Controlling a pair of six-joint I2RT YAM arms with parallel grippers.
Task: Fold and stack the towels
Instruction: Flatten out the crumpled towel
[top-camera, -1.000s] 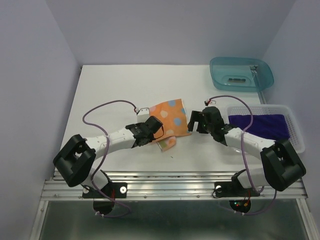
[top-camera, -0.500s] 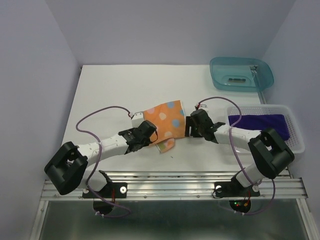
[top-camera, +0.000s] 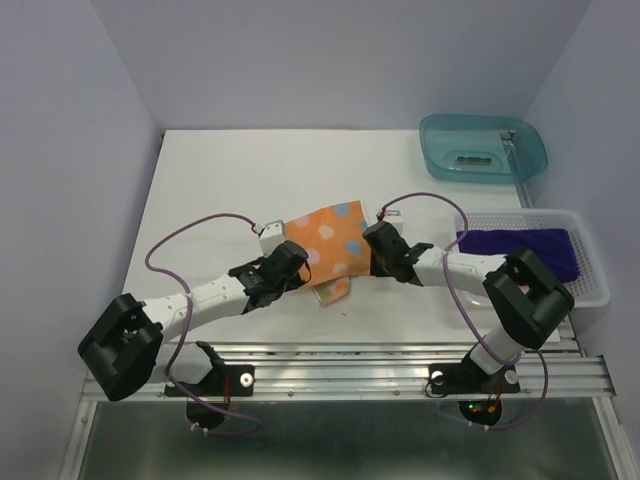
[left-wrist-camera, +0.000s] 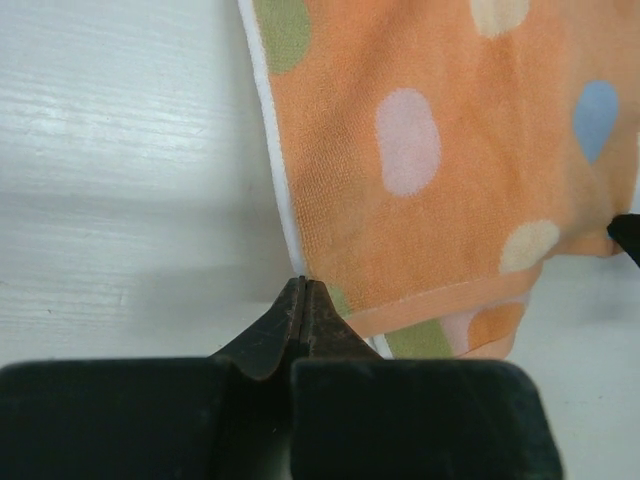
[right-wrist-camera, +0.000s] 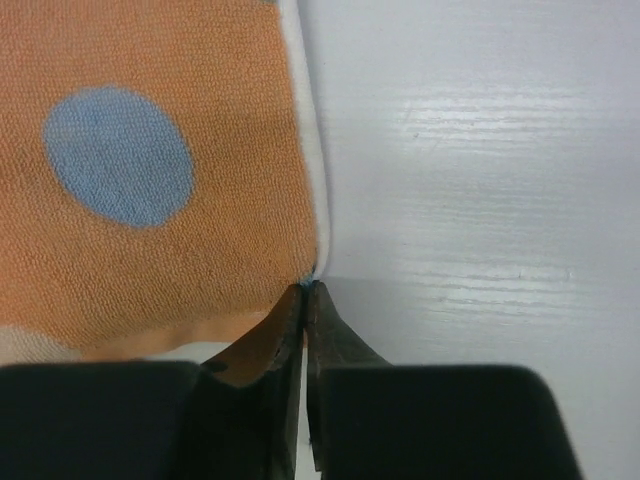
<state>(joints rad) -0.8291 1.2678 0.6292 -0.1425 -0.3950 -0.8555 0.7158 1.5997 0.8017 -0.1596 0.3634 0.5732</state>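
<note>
Right gripper (top-camera: 372, 252) has slid in and clamped shut on the near-right corner of the orange towel (top-camera: 330, 235). Top view: left gripper (top-camera: 297, 266) clenched on that towel's near-left corner; the purple towel (top-camera: 520, 245) lies in the basket (top-camera: 592, 290), right of the orange towel. Left wrist: tips pinch the white-hemmed corner, with a lower layer showing beneath. Right wrist: tips nip the hem corner, with the bare table (right-wrist-camera: 470, 150) to the towel's right.

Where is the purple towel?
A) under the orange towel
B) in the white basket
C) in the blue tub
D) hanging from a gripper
B: the purple towel lies inside the white basket at the right side of the table, away from both grippers.
</note>
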